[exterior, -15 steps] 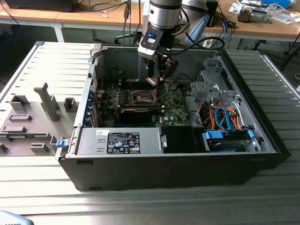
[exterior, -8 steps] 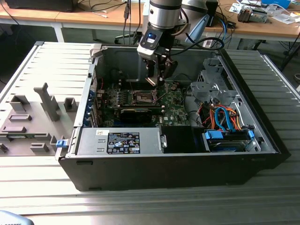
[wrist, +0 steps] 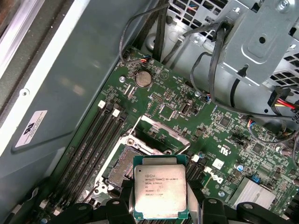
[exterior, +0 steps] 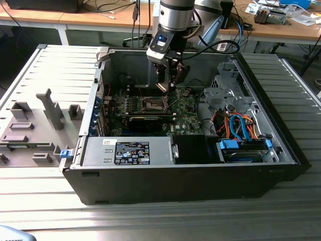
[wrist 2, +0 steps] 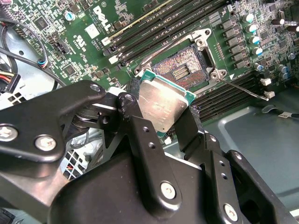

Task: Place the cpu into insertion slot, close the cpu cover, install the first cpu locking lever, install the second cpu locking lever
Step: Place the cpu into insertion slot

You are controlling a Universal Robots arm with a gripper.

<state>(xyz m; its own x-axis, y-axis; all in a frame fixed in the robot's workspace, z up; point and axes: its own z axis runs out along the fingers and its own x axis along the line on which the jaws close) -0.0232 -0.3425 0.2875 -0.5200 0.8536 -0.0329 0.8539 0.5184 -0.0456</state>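
i have the gripper (wrist 2: 160,111) clamped on the cpu (wrist: 160,191), pinching two opposite edges. the cpu hangs tilted just above the slot (wrist: 125,164), not seated. the cover (wrist: 161,132) looks swung open beside the slot, though i can't be sure.

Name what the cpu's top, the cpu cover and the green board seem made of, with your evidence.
The cpu top: probably brushed silver-grey metal, with a dull streaky sheen. The cpu cover: thin bright metal, glinting along its edges. The board: likely green-coated laminate, smooth and studded with soldered parts.
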